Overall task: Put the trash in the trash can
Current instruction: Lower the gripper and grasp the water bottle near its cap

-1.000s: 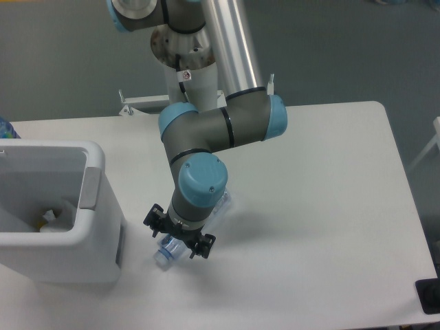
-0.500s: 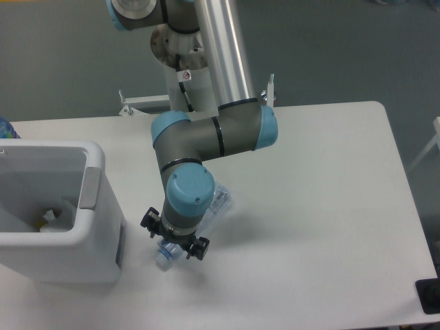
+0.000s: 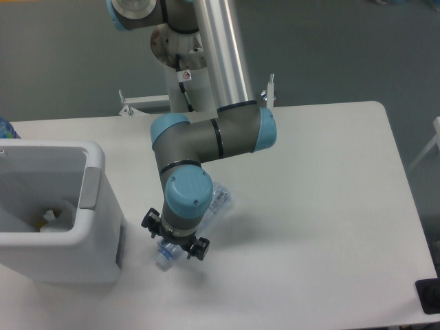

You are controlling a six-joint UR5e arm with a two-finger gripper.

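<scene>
From the fixed camera, your gripper sat low over the crushed plastic bottle, which lay on the white table just right of the trash can. The bottle's capped end poked out below the wrist, its body ran up and right behind the arm. The black fingers straddled the bottle, but they had not closed on it and merely stood around it. The white tissue wad lay inside the can. Against half a second earlier, almost nothing had changed: arm, bottle and can sat in practically the same places. A second earlier, the elbow had stood a little further right.
</scene>
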